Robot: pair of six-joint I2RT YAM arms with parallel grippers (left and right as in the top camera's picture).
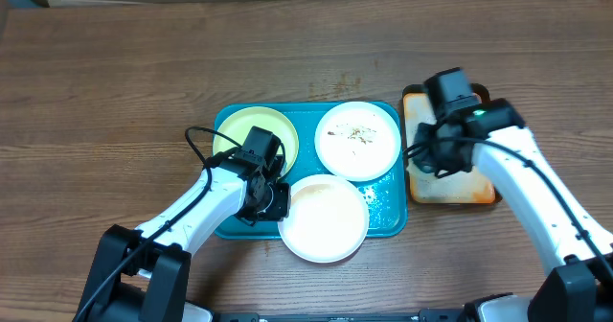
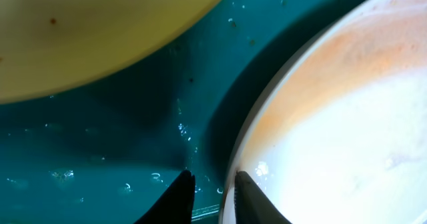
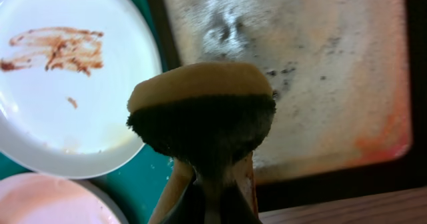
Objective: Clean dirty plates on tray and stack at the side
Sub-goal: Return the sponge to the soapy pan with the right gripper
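Table (image 1: 115, 73) carries the teal tray (image 1: 386, 212), with the orange tray (image 1: 450, 188) just beside it on the right. On the teal tray are a yellow-green plate (image 1: 235, 130), a brown-smeared white plate (image 1: 358, 140) and a second white plate (image 1: 324, 218) overhanging the front rim. Right gripper (image 3: 208, 184), above the orange tray, clamps a sponge (image 3: 200, 104). Left gripper (image 2: 213, 184) is at the second white plate's rim, jaws slightly apart.

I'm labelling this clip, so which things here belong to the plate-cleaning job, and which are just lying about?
Job: yellow-green plate, smeared white plate, front white plate, teal tray, sponge.
Lying about: orange tray, wooden table.
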